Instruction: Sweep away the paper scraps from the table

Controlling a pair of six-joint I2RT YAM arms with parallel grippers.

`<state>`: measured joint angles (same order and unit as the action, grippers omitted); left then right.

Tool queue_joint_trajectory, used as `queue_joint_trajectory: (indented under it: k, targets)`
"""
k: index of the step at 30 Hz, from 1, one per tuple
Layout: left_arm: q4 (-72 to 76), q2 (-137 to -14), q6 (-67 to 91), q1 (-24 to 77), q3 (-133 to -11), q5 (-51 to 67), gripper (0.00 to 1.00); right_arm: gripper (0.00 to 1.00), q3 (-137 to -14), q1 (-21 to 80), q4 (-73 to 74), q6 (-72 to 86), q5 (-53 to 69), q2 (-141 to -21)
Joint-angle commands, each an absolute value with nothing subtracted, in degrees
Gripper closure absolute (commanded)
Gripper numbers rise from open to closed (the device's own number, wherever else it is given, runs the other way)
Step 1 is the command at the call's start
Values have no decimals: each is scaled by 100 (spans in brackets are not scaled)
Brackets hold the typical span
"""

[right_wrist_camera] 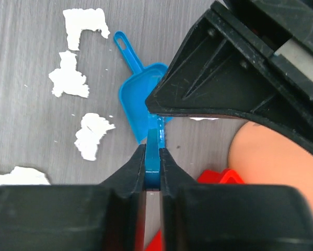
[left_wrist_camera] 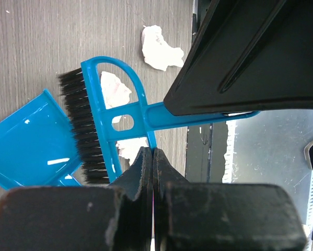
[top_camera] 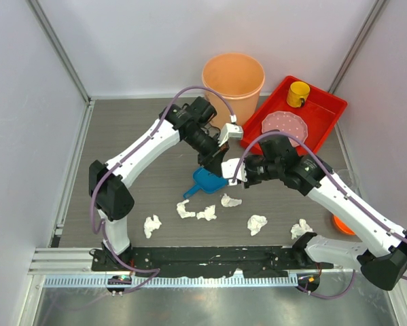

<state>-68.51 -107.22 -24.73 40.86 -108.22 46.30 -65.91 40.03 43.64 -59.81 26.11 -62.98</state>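
Above the table (top_camera: pixel 135 136), in the top view, the left pincer (top_camera: pixel 213 161) and the right pincer (top_camera: pixel 229 170) meet almost tip to tip. The blue dustpan (top_camera: pixel 206 180) lies on the wood directly beneath them. The paper scraps (top_camera: pixel 206 214) all sit on the table on the base side of both pincers. The closest are just past the dustpan's handle, and the others lie well out to either side. What the pincers hold is hidden in this view.

In the left wrist view, the left pincer is closed on the edge of a blue brush (left_wrist_camera: pixel 156 114), at the part of the head nearest its tips. The bristles hang beside the dustpan, and the handle runs off under the right pincer.

In the right wrist view, the right pincer is pinched shut on that thin handle, seen edge-on. The dustpan is beyond its tips, and scraps lie off to their left.

The main risk is two grips on one brush. If either arm moves before the other lets go, the brush could twist free and fall onto the dustpan. The left hold is on a narrow rim and looks likely to slip. Nothing holds the dustpan, so a stroke may push it along rather than fill it. The scraps look light, so a brisk sweep could scatter them.
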Motion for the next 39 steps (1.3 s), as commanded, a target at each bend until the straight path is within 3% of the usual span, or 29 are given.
queue_joint_trajectory:
  k: [1,4,8,10,12,23,28,34,39]
  targets:
    - [-6961,-10766,-2567,4113,-11039,4781,100,96,-6636,4052,4113,-5915,2619,-6267]
    - [-6882,-10819,-2365,4113,-11092,4676,97,99,-6732,4052,4157,-5468,2655,-6258]
    - [-6479,-10776,-1829,4000,-11145,4106,49,99,-6882,4052,4078,-3827,1682,-6249]
    - [-6224,-10662,-1523,3833,-11048,3947,33,99,-6873,4043,4008,-2724,501,-6179]
    - [-5811,-10425,-1407,3736,-10873,3528,25,99,-6821,4043,3999,-1990,-521,-6126]
    - [-5143,-9563,-1731,3674,-9151,1952,23,99,-7392,3359,5931,1580,-2759,-5670]
    - [-4791,-9176,-1863,3612,-8263,1705,23,99,-7488,1394,6319,1407,-2796,-5546]
    - [-4729,-8983,-1969,3507,-7753,1635,24,99,-7121,301,5802,1336,-2383,-5976]
    - [-4799,-8947,-2100,3507,-7497,1600,27,99,-6540,-263,4554,1441,-2047,-6449]
